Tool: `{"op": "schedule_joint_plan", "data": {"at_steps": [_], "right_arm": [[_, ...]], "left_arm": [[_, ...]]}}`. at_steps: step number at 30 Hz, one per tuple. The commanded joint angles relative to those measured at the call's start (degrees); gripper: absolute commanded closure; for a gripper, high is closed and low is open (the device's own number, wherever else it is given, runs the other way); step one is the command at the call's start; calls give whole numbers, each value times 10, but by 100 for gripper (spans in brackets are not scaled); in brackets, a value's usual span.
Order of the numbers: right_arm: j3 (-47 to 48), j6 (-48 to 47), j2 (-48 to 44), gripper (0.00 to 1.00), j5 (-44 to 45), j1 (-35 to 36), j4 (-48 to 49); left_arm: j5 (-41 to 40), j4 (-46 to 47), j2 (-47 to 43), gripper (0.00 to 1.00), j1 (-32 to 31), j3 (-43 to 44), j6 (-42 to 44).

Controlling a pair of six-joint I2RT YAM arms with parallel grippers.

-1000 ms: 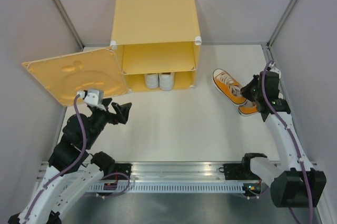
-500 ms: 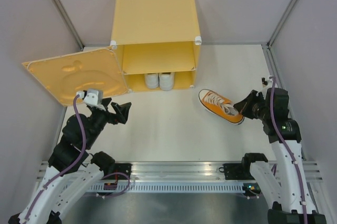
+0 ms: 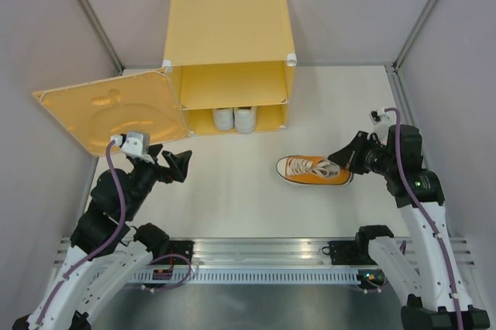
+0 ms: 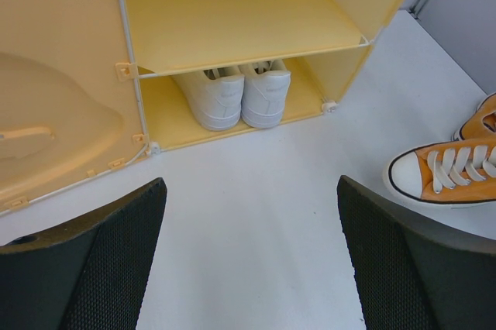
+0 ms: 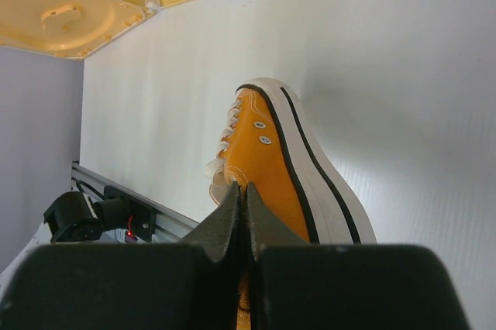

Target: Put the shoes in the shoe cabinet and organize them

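The yellow-orange shoe cabinet (image 3: 229,36) stands at the back, its door (image 3: 105,109) swung open to the left. The white pair (image 3: 234,118) sits in the lower compartment, also in the left wrist view (image 4: 232,94). My right gripper (image 3: 341,158) is shut on the heel rim of an orange shoe (image 3: 314,171), whose toe points left, right of the cabinet front. In the right wrist view the gripper (image 5: 244,188) pinches that shoe (image 5: 287,159). The second orange shoe (image 4: 487,117) peeks in at the left wrist view's right edge. My left gripper (image 3: 180,166) is open and empty.
Grey walls close in the white table (image 3: 232,198) on the left, back and right. A metal rail (image 3: 263,256) runs along the near edge by the arm bases. The open door takes up the table's left side.
My right gripper has carried the orange shoe left and nearer, turning its toe to point left. The left arm has not moved.
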Motion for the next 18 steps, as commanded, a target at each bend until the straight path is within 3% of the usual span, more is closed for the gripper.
{"op": "schedule_joint_plan", "data": {"at_steps": [1, 6, 9, 12, 15, 18], "right_arm": [[27, 35, 11, 99, -32, 27, 81], [-36, 86, 30, 100, 61, 121, 155], [-67, 150, 56, 99, 105, 229, 230], [-62, 198, 83, 99, 175, 307, 303], [-21, 239, 117, 99, 280, 411, 318], [-31, 306, 124, 100, 321, 431, 375]], "left_arm": [[-10, 19, -1, 7, -2, -1, 15], [-10, 19, -2, 7, -2, -1, 16], [-12, 19, -1, 7, -2, -1, 16], [-12, 20, -1, 7, -2, -1, 17], [-15, 19, -1, 7, -2, -1, 17], [-14, 19, -1, 7, -2, -1, 17]]}}
